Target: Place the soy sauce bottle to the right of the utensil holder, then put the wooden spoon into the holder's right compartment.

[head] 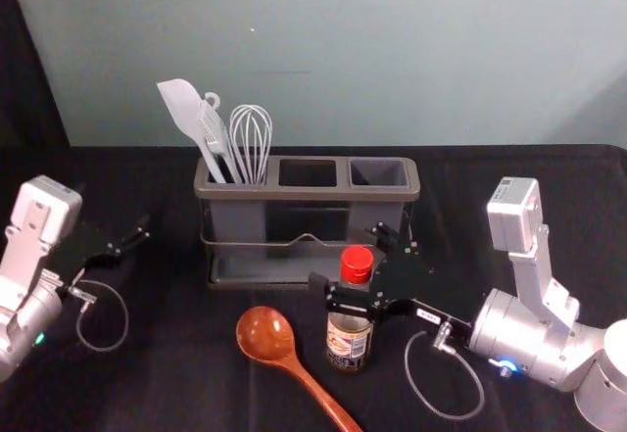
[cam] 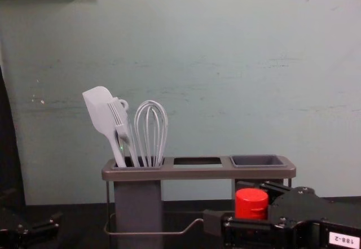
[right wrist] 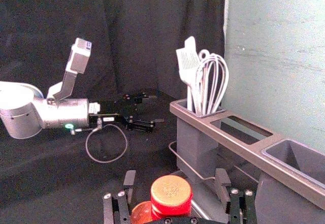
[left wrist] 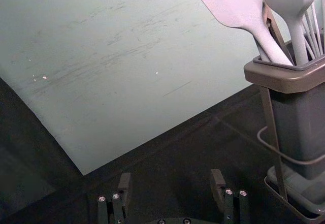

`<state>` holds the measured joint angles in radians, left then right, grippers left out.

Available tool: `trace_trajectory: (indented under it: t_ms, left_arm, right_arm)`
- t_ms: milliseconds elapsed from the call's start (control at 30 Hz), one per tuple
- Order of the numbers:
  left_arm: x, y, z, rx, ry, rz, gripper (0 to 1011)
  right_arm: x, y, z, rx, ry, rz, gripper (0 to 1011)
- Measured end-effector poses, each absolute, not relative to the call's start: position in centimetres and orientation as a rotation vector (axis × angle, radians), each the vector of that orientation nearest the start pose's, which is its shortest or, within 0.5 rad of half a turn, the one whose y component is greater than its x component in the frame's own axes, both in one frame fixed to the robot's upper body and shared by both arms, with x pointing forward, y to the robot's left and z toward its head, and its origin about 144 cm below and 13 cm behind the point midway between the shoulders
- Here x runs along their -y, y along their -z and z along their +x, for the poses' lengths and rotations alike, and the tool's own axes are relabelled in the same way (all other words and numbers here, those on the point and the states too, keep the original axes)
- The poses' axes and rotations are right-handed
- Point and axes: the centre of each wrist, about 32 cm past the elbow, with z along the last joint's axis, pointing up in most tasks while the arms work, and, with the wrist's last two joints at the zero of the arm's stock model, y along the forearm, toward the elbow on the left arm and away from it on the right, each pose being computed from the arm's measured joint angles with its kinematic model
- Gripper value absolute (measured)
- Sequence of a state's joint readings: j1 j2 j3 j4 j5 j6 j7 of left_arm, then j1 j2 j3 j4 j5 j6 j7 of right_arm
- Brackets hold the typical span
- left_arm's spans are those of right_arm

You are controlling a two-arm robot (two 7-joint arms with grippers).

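Observation:
In the head view my right gripper is open around the upper part of the upright, red-capped soy sauce bottle, in front of the utensil holder. The right wrist view has the red cap between the parted fingers of my right gripper, gaps on both sides. The wooden spoon lies left of the bottle, handle toward the front. The holder's right compartment holds nothing visible. My left gripper is parked at the left; in its wrist view the left gripper is open.
A white spatula, a brush and a whisk stand in the holder's left compartment. Behind the black-covered table rises a pale wall. The right forearm reaches in from the right, past the holder's front right corner.

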<state>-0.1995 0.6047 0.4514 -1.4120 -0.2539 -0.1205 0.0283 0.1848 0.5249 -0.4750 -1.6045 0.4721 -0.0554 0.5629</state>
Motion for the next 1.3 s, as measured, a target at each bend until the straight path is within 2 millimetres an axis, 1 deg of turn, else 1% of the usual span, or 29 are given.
trace_trajectory:
  t_ms: [67, 133, 167, 233, 267, 333, 467, 500, 567, 600, 700, 900, 1033, 1167, 1300]
  left_arm:
    - [-31.0, -114.0, 48.9, 0.285, -1.248, 0.305, 1011]
    - [-31.0, -114.0, 48.9, 0.285, -1.248, 0.305, 1011]
    - [-31.0, -114.0, 48.9, 0.285, -1.248, 0.304, 1011]
    - [-31.0, -114.0, 48.9, 0.285, -1.248, 0.304, 1011]
    - [-31.0, -114.0, 48.9, 0.285, -1.248, 0.304, 1011]
    - [-31.0, -114.0, 48.9, 0.285, -1.248, 0.304, 1011]
    - [-31.0, -114.0, 48.9, 0.285, -1.248, 0.304, 1011]
    - [-31.0, -114.0, 48.9, 0.285, -1.248, 0.304, 1011]
    - [-31.0, -114.0, 48.9, 0.285, -1.248, 0.305, 1011]
    - [-31.0, -114.0, 48.9, 0.285, -1.248, 0.304, 1011]
    - [-31.0, -114.0, 48.9, 0.285, -1.248, 0.304, 1011]
    - [-31.0, -114.0, 48.9, 0.285, -1.248, 0.304, 1011]
    - [-31.0, -114.0, 48.9, 0.285, -1.248, 0.304, 1011]
    - [-31.0, -114.0, 48.9, 0.285, -1.248, 0.304, 1011]
    - [-31.0, -114.0, 48.9, 0.285, -1.248, 0.304, 1011]
  right_arm:
    - [24.2, -117.6, 47.8, 0.069, 0.579, -0.044, 966]
    - [24.2, -117.6, 47.8, 0.069, 0.579, -0.044, 921]
    - [24.2, -117.7, 47.8, 0.069, 0.579, -0.043, 875]
    - [24.2, -117.7, 47.8, 0.069, 0.579, -0.043, 841]
    - [24.2, -117.7, 47.8, 0.069, 0.579, -0.043, 788]
    - [24.2, -117.7, 47.8, 0.069, 0.579, -0.043, 751]
    - [24.2, -117.7, 47.8, 0.069, 0.580, -0.042, 633]
    - [24.2, -117.7, 47.8, 0.070, 0.580, -0.042, 577]
    - [24.2, -117.7, 47.8, 0.070, 0.579, -0.042, 539]
    - [24.2, -117.7, 47.8, 0.070, 0.579, -0.042, 481]
    - [24.2, -117.7, 47.8, 0.070, 0.580, -0.042, 399]
    - [24.2, -117.9, 47.4, 0.077, 0.574, -0.041, 383]
    - [24.4, -118.5, 46.5, 0.103, 0.573, -0.045, 383]
    - [25.1, -118.9, 45.2, 0.115, 0.591, -0.048, 383]
    - [26.5, -119.2, 43.5, 0.107, 0.631, -0.039, 383]
